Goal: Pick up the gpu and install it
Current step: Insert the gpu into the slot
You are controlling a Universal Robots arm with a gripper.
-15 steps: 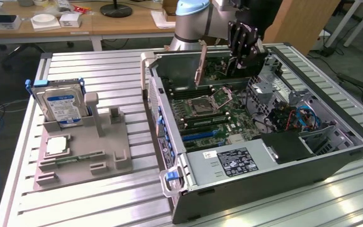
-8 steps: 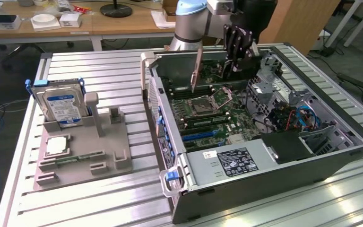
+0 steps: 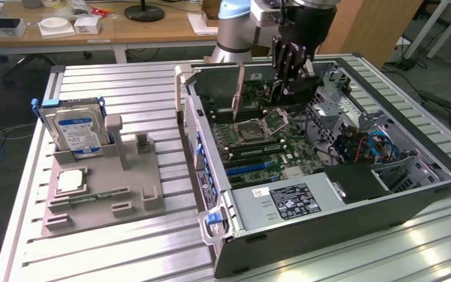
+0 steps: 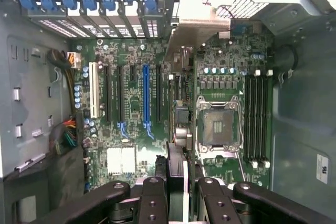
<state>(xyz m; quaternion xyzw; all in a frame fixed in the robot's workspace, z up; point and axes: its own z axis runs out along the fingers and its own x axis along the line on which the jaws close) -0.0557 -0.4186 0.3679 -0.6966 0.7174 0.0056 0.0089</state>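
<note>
Arm: upright, wrist pointing straight down into the open computer case on the table, toward the exterior view's right edge. Gripper: pinches the gpu, held edge-on over the motherboard near the case's rear wall. Card's lower edge: hidden; contact with a slot cannot be told.

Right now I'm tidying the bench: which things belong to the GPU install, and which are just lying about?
In the job: dark flat gpu card with silver bracket, clamped in the black gripper; open dark computer case; green motherboard.
Lying about: silver hard drive with blue-white label; narrow green memory stick; grey plastic holder tray.
</note>
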